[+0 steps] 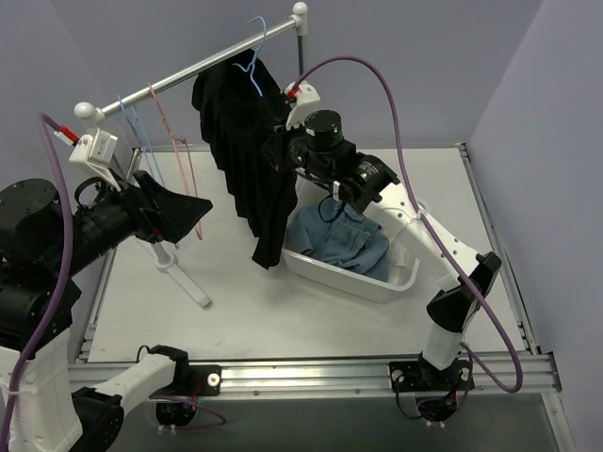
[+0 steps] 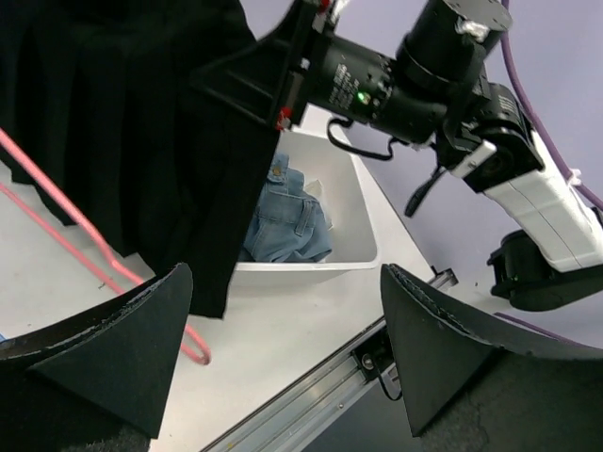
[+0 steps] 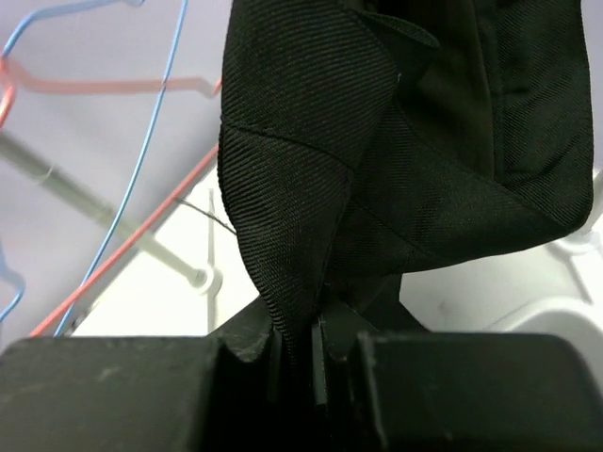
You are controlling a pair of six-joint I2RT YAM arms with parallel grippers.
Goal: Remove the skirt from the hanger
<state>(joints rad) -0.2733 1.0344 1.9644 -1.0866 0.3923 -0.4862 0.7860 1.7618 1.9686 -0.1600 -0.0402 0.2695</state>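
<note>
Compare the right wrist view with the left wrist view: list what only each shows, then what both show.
Right wrist only: close up, a fold of the skirt pinched between the shut fingers of the right gripper.
Left wrist only: the left gripper, open with nothing between its fingers, and the white tub with the denim garment lying in it.
Both: the black skirt, the pink hanger, and the right gripper at the skirt.

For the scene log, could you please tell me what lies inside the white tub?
A blue denim garment shows in the tub; the skirt covers its left end.
</note>
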